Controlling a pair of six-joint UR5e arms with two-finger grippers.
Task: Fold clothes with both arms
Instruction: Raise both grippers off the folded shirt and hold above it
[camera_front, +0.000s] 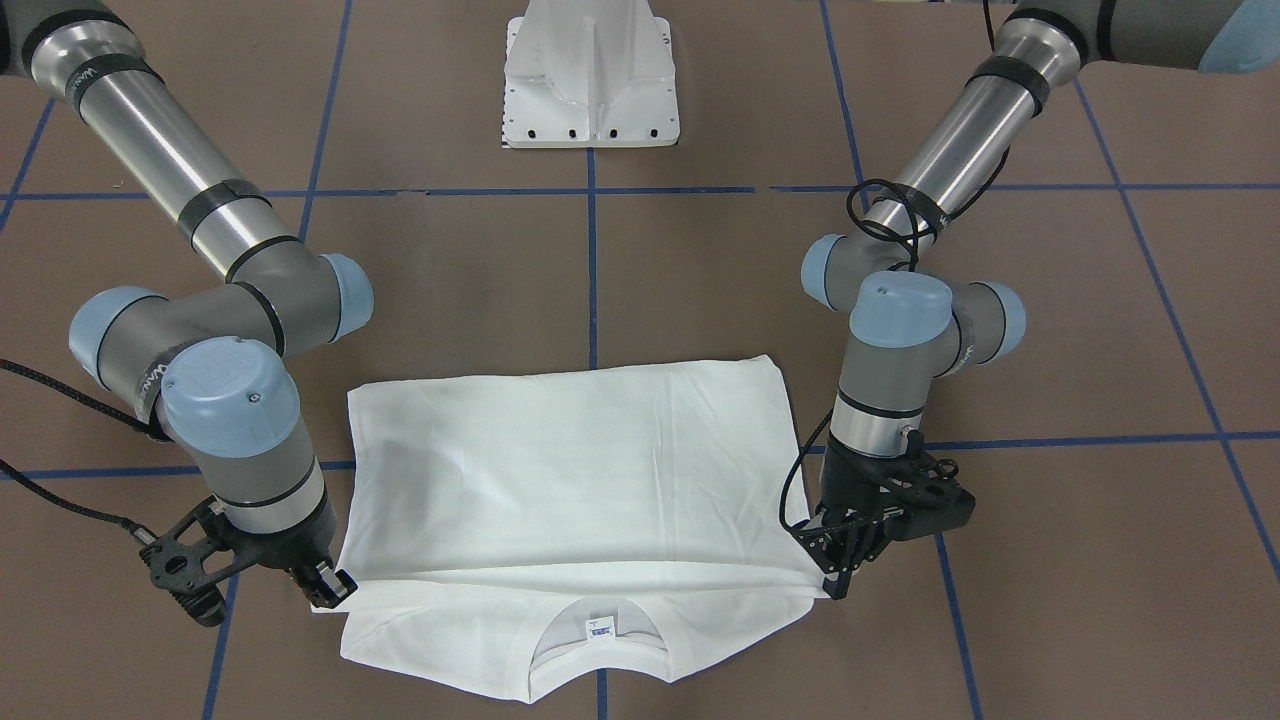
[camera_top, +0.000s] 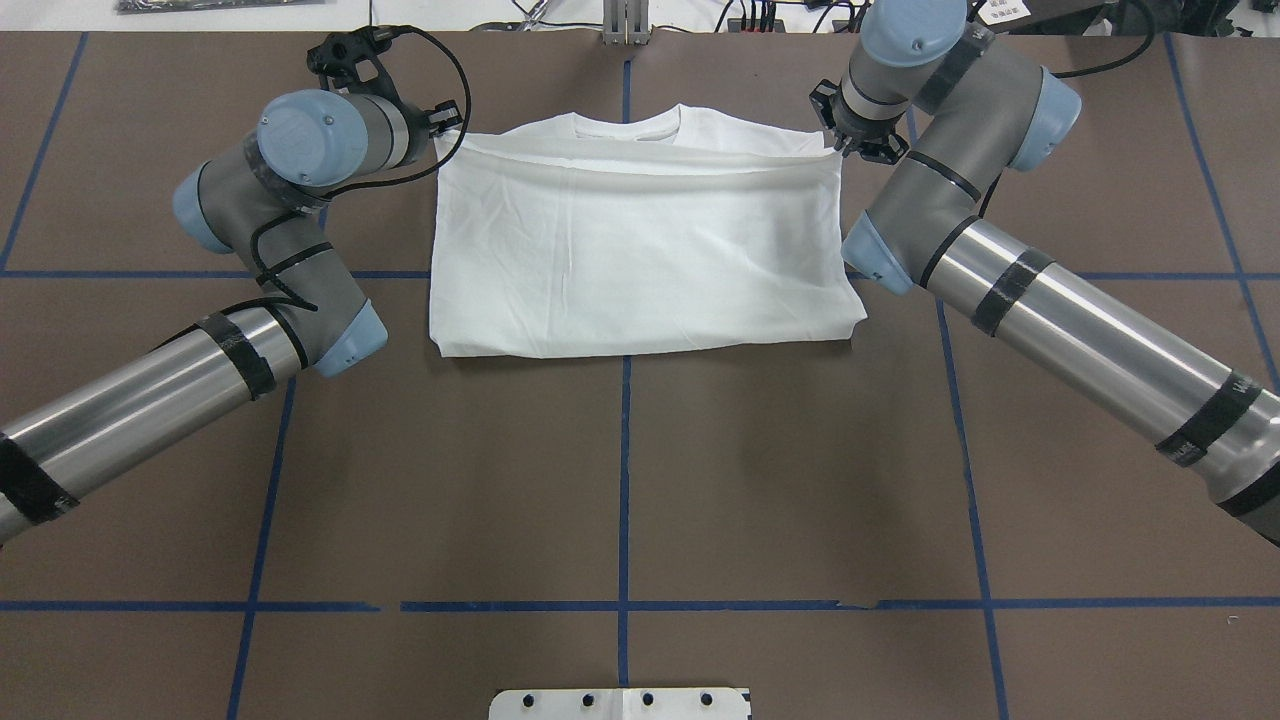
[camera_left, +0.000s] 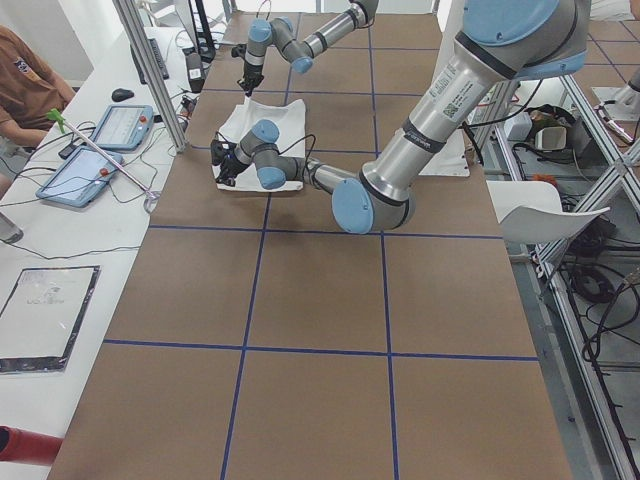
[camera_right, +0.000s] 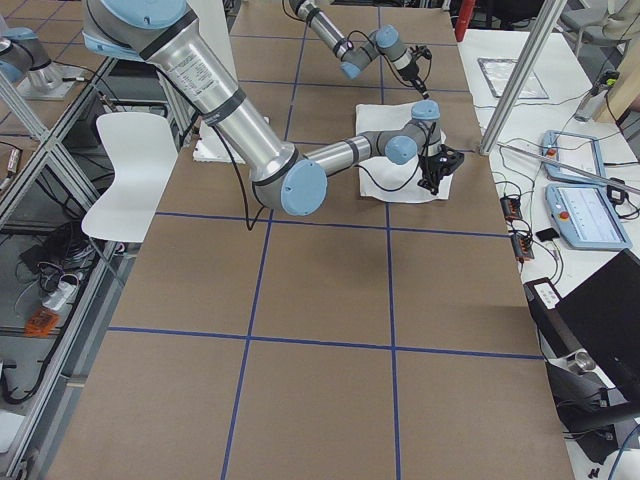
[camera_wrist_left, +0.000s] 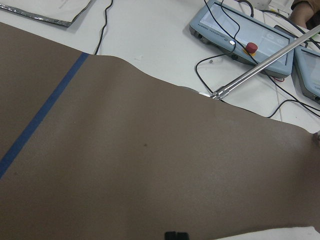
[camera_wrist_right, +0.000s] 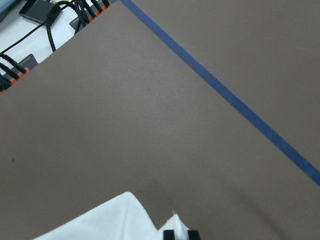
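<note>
The right gripper (camera_front: 332, 590) is slightly open at one corner of the white T-shirt (camera_front: 570, 470), at its folded-over edge. The left gripper (camera_front: 838, 585) appears clamped on the opposite corner, though its tips are hard to see. Between them the shirt lies doubled on the table (camera_front: 450, 280), with its collar (camera_front: 597, 648) just past the held edge.

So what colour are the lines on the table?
Blue lines crossing the brown table; the overhead exterior view shows them best.

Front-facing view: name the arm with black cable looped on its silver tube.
The left arm, at this view's right; the right arm's tube shows only black bands.
</note>
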